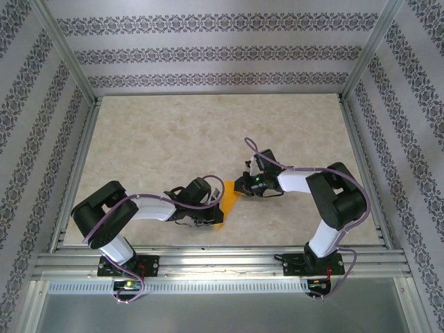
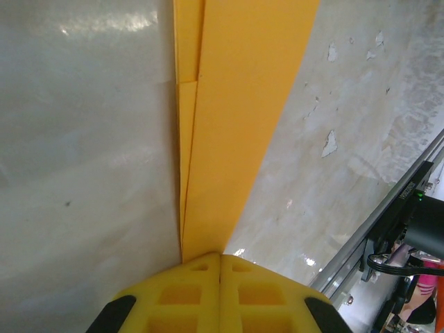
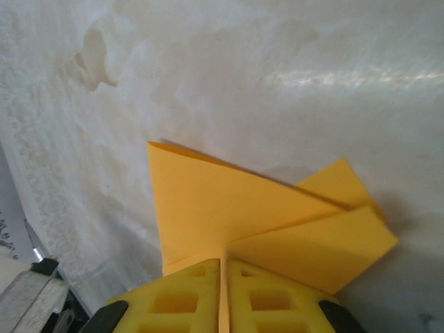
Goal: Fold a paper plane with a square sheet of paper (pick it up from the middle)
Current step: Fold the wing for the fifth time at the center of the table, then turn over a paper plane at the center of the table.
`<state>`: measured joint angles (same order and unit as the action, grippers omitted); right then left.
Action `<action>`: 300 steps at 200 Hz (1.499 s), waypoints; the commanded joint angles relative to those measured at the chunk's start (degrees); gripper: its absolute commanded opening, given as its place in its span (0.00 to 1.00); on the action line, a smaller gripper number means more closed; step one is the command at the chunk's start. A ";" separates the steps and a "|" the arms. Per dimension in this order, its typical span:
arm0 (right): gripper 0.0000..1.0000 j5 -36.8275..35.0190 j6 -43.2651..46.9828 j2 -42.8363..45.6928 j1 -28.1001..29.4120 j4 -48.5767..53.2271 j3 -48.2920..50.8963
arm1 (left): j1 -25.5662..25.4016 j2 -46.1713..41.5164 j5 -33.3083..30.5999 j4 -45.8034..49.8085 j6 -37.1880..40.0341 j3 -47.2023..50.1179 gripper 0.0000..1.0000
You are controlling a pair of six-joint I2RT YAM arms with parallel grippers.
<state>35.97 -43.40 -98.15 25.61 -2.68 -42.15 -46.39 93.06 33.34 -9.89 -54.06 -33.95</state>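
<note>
The square sheet of paper is bright orange and folded into narrow layered flaps, held between the two arms just above the table near its front middle. My left gripper pinches its near end. In the left wrist view the yellow fingers are pressed together, and the folded strip runs straight away from my left gripper. My right gripper holds the far end. In the right wrist view a thin orange layer stands between its jaws, and triangular flaps spread out beyond my right gripper.
The pale marble-look tabletop stretches behind the arms. An aluminium frame rail runs along the near edge, seen also as the rail in the left wrist view. Patterned walls close in the back and sides.
</note>
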 commanded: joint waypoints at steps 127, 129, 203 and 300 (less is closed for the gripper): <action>0.33 -17.99 0.59 34.96 -6.01 2.84 13.32 | 0.62 -11.05 -13.43 6.02 5.34 -3.27 0.27; 0.33 -18.02 0.59 35.29 -6.03 2.78 13.52 | 0.71 -11.34 -13.69 6.20 5.39 -3.28 0.27; 0.34 -9.94 -2.30 32.31 -6.36 0.61 15.55 | 10.18 -9.13 -9.01 9.90 10.19 -4.65 0.32; 0.30 -5.26 -3.06 17.15 0.86 -1.52 7.99 | 10.14 1.72 -4.21 9.93 8.86 -10.19 0.21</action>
<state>29.39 -45.98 -78.65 25.04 -3.03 -31.88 -36.27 93.78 28.27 -1.93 -46.06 -42.04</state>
